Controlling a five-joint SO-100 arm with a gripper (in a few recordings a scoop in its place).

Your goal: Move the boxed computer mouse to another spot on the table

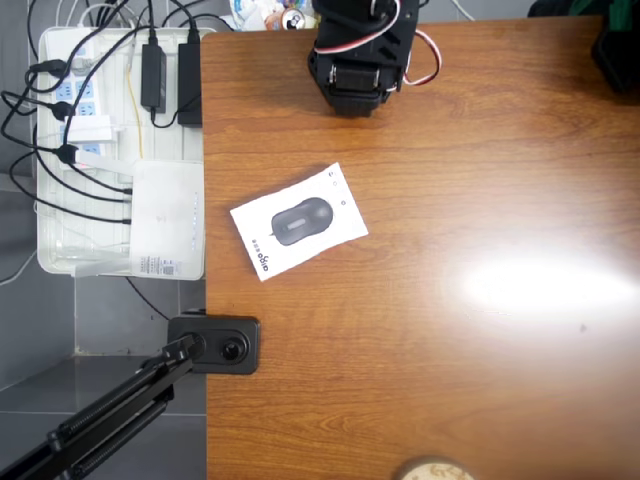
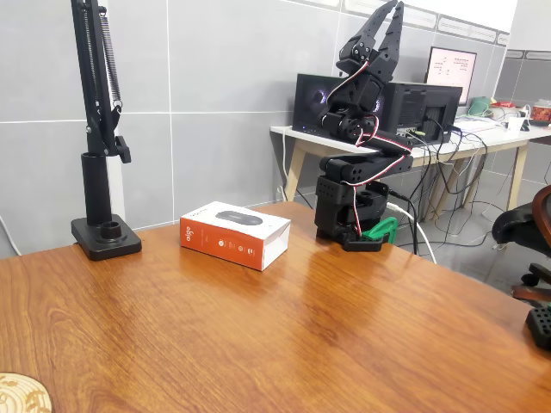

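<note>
One boxed computer mouse lies flat on the table, nearer than the arm base; one arm folded upright behind it, gripper raised high, jaws slightly parted, holding nothing

Desk mostly bare wood to the right of and below the boxed mouse in overhead view; wide free lane there. Box lies flat, nothing touching it, all four sides reachable. Obstacles: arm base near the far desk edge, beside box in fixed view w/ a gap between. Lamp-stand clamp on left edge, near box's lower corner. Tray of cables just off left edge. Round wooden disc at near edge, well apart. Pincer raised high, pointing up.
</note>
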